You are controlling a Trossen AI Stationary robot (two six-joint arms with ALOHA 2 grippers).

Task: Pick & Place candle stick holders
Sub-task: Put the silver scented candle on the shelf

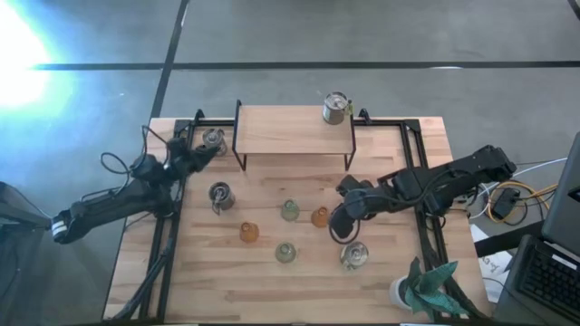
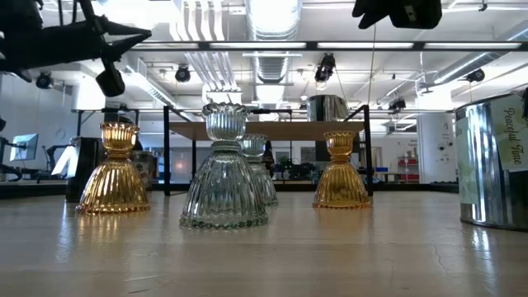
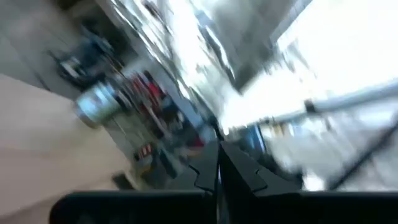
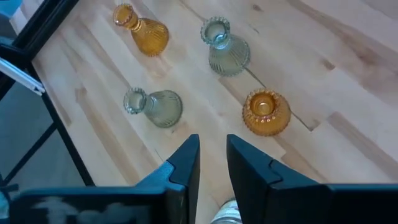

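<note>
- The left pincer [image 1: 210, 150] is at the far left part of the desk [image 1: 381, 281], about 10 o'clock from the desk centre, just beside a silvery cup [image 1: 213, 138] that stands near the left leg of the small wooden shelf [image 1: 292, 129]. Its two fingers [image 3: 239, 171] are pressed together and pinch nothing.
- The right pincer [image 1: 342, 220] hangs over the desk at about 4 o'clock from the centre, between the amber holder [image 1: 320, 216] and another silvery cup [image 1: 354, 256]. Its fingers [image 4: 185, 167] stand with a narrow gap between them and nothing is between them.
- One silvery cup [image 1: 335, 108] stands on top of the shelf, near its right end, at about 1 o'clock.
- A fourth silvery cup [image 1: 220, 195] stands on the desk at about 9 o'clock, in front of the shelf.
- The four glass holders stand in the middle of the desk, apart from each other: a pale green one [image 1: 289, 210] at the centre, the amber one just beside the right pincer, a second amber one [image 1: 249, 233] at about 8 o'clock, and a second pale green one [image 1: 285, 253] at about 6 o'clock.
- In the low view the glass holders stand upright with the wide ribbed part down.
- A white pot with teal leaves [image 1: 419, 288] stands at the near right corner, about 5 o'clock.
</note>
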